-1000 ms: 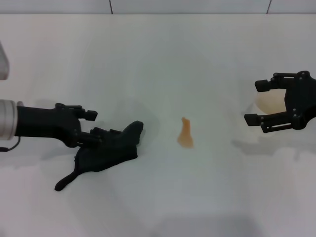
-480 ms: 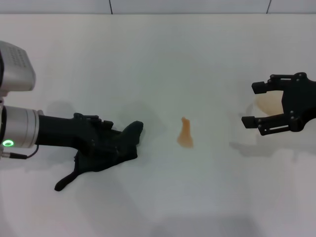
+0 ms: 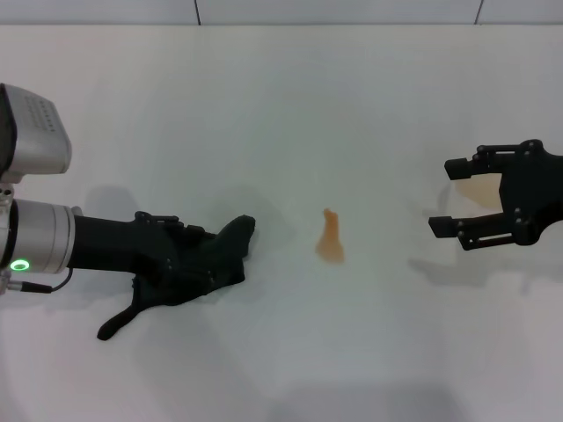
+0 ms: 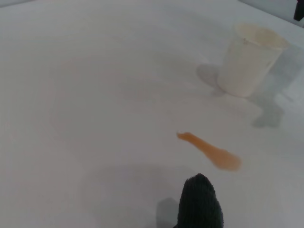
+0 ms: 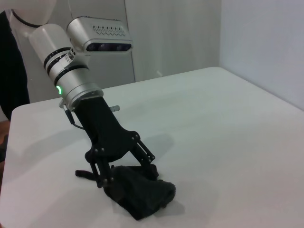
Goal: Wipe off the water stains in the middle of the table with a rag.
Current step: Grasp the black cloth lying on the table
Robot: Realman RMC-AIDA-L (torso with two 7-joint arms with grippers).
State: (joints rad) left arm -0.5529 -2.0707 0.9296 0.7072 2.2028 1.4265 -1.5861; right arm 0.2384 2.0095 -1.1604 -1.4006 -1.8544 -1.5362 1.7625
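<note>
The dark rag [image 3: 207,268] lies on the white table [image 3: 281,105] left of centre, its thin tail [image 3: 114,325] pointing to the near left. My left gripper [image 3: 179,251] is down on the rag's left part, fingers spread to either side of the cloth; the right wrist view shows the gripper [image 5: 124,172] open over the rag [image 5: 145,195]. The orange water stain [image 3: 331,239] is right of the rag, untouched; it also shows in the left wrist view [image 4: 210,152] beyond the rag's tip [image 4: 199,204]. My right gripper [image 3: 440,196] hovers open at the right.
A white paper cup [image 3: 475,189] stands at the right, partly behind my right gripper; the left wrist view shows the cup [image 4: 249,59] upright beyond the stain. The table's far edge [image 3: 281,25] runs along the back.
My left gripper has moved right and down onto the rag. My right gripper has drifted slightly nearer and inward. The rag and the stain have not moved.
</note>
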